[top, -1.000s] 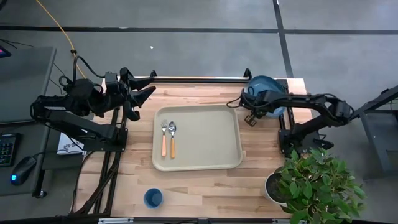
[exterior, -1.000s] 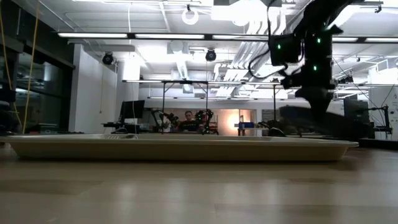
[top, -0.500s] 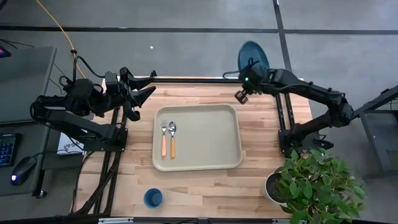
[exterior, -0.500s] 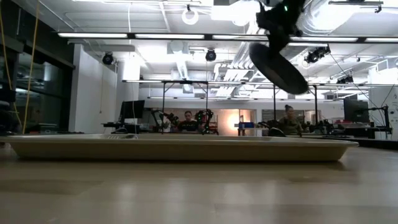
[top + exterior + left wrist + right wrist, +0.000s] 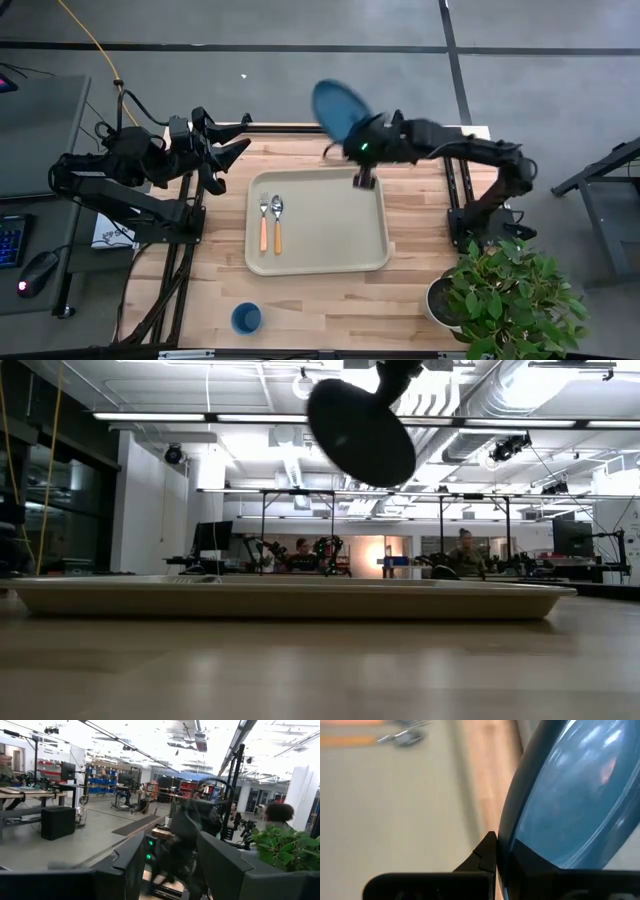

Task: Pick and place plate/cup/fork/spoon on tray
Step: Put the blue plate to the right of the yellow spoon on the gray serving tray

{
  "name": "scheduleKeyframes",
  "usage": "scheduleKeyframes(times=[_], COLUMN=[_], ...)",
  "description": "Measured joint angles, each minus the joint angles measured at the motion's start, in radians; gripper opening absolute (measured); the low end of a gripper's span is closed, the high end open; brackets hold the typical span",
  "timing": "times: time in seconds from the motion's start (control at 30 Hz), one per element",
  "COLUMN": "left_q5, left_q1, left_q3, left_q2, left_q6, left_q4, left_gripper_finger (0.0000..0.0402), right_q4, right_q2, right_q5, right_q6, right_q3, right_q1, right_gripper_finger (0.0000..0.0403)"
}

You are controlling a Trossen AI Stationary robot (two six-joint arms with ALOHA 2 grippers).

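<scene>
- The right gripper (image 5: 362, 150) clamps the plate (image 5: 337, 108) by its rim, tilted in the air above the tray's (image 5: 330, 250) 12 o'clock edge.
- The fork (image 5: 264, 225) and spoon (image 5: 277, 222) lie at the tray's 9 o'clock side.
- The cup (image 5: 245, 319) stands at the table's (image 5: 420, 240) 7 o'clock.
- The left gripper (image 5: 232, 152) waits partly open at the table's 10 o'clock.

I log: grey floor (image 5: 300, 80) crossed by dark seams around the wooden table (image 5: 420, 280); potted plant (image 5: 510, 295) at the table's corner; keyboard (image 5: 10, 240) and mouse (image 5: 35, 272) beside it; ceiling strip lights (image 5: 200, 417) and workbenches (image 5: 300, 560) beyond the table.
</scene>
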Motion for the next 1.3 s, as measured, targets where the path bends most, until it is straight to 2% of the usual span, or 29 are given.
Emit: scheduleKeyframes(times=[0.3, 0.57, 0.97, 1.3], left_q5=[0.0, 0.001, 0.001, 0.001], left_q1=[0.0, 0.0, 0.0, 0.0], left_q3=[0.0, 0.0, 0.0, 0.0], left_q2=[0.0, 0.0, 0.0, 0.0], left_q6=[0.0, -0.014, -0.045, -0.045], left_q4=[0.0, 0.0, -0.001, -0.001], left_gripper_finger=[0.0163, 0.0163, 0.0163, 0.0163], right_q4=[-0.086, -0.128, -0.1, -0.059], right_q2=[0.201, 0.363, 0.473, 0.479], right_q5=[-0.135, -0.174, -0.156, -0.163], right_q6=[-0.105, -0.134, 0.027, 0.115], right_q3=[0.003, 0.003, 0.004, 0.004], right_q1=[0.226, 0.358, 0.398, 0.397], right_gripper_finger=[0.0, 0.0, 0.0, 0.0004])
